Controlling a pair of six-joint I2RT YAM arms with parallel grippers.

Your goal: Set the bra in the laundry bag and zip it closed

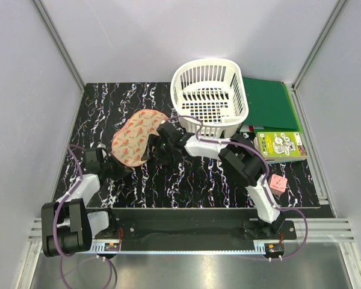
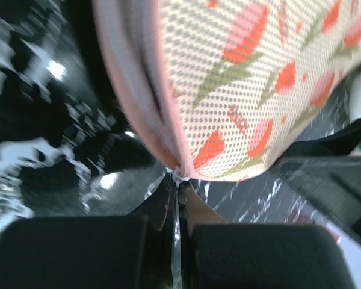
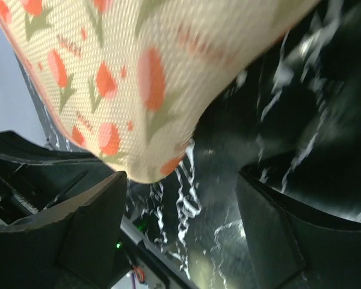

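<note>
Left tool [image 1: 115, 170] and right tool [image 1: 155, 147] flanked the laundry bag [image 1: 137, 137] on the worktop [image 1: 216, 183], near a white basket [image 1: 177, 90]. Left wrist: tool clenched on the bag's zipper edge. Right wrist: jaws released beside the bag; its contents were unseen.

We find the laundry bag [image 1: 135, 137] directly ahead of the left gripper [image 2: 177, 180], its near seam caught between that gripper's fingertips. The right gripper [image 3: 182, 180] sits at the bag's opposite side, with the bag's end just before its spread fingers. Beyond it and to its right stands the basket [image 1: 210, 96]. A folder [image 1: 268, 102] and a booklet [image 1: 281, 144] lie further right on the table [image 1: 192, 180].
</note>
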